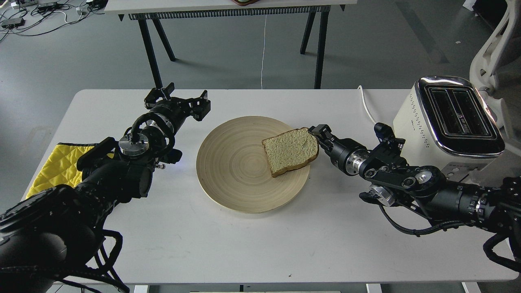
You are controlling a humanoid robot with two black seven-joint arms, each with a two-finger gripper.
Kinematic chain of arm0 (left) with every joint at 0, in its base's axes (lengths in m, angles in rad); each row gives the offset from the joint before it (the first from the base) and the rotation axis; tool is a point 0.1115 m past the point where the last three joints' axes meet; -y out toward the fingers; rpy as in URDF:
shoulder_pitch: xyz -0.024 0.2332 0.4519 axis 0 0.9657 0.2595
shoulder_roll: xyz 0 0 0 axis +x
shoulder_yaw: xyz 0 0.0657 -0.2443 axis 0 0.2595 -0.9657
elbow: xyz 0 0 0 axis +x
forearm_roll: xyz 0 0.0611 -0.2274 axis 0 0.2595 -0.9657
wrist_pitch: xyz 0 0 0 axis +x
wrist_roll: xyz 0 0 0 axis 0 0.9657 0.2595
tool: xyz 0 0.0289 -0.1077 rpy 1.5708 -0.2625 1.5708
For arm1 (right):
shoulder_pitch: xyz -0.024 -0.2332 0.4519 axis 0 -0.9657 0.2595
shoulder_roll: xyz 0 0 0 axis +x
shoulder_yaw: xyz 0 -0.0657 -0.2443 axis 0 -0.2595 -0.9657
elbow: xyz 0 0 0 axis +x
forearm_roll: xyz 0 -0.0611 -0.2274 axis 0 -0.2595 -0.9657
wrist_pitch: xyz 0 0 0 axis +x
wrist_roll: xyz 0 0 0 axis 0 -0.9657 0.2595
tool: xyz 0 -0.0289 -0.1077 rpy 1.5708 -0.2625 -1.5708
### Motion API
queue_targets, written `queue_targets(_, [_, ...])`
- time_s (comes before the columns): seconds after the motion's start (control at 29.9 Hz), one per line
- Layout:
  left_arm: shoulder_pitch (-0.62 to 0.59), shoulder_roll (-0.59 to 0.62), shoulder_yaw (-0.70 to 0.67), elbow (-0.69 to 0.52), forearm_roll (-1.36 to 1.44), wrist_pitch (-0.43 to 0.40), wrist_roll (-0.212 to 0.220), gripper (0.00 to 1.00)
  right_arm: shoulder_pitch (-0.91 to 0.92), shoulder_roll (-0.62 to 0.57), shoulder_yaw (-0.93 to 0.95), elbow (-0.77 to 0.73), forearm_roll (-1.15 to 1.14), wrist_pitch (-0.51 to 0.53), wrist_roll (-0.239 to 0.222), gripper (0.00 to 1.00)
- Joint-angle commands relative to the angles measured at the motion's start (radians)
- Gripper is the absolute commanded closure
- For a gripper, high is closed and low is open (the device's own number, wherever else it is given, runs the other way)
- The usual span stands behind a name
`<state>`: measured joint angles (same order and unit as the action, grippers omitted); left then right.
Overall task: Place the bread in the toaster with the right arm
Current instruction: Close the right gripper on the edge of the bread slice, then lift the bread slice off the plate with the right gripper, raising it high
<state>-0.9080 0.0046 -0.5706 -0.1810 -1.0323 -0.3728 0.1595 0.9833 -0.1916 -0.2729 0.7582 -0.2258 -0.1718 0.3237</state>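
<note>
Head view only. Bread slice (290, 151), pale speckled tan crumb w/ brown crust, sits on the right part of the round pale wooden plate (228, 179), tilted, right edge lifted off the plate.

Right arm's black two-finger gripper (318, 136) is at the slice's upper right crust edge, touching it. Looks closed on that edge, but the fingers are dark and partly behind the bread, so can't tell for sure.

Left arm's black gripper (179, 101) hovers over the table left of the plate, fingers spread wide, holding nothing. Yellow quilted cloth (57, 165) further left under that arm.

Handling, my guess: slice is light, soft, crumbly. Squeeze hard and it tears or dents. Grip on the crust edge, stiffest part, and keep it hanging vertical for the slot.

Containers: plate holds only the slice. Cream-white boxy toaster (443, 122) w/ chrome top at far right, both slots look empty. White table (260, 244) under everything.
</note>
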Motion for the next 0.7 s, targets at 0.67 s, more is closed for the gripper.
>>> queue_targets(0.67, [0.000,0.000,0.000,0.000,0.000,0.000,0.000,0.00,0.041,-0.025,0.040,0.059,0.019,-0.009,0.000,0.88])
